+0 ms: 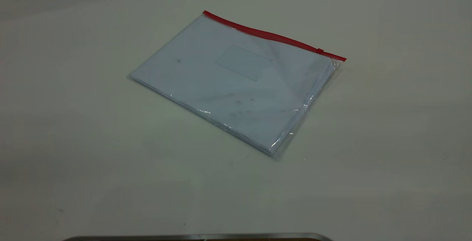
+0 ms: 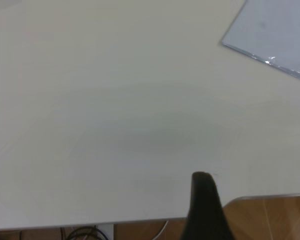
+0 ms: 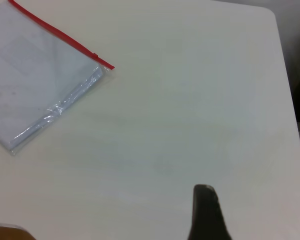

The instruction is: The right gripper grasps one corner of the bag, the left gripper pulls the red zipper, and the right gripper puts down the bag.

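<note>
On your table (image 1: 73, 123) the bag (image 1: 236, 82) lies flat, red zipper (image 1: 273, 36) at far edge. Both grippers well apart from it; L/R claw state: can't tell.

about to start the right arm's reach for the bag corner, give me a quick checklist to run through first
1. Bag lies flat on the table: ok.
2. Red zipper runs unobstructed along the far long edge: ok.
3. Slider tab sits near the right end of the strip: ok.
4. Corner of the bag where the red ends is free, nothing on it: ok.
5. Right gripper is off the bag, over bare table; open or shut: cannot tell.
6. Left gripper is near the table edge, away from the bag: ok; open or shut: cannot tell.
</note>
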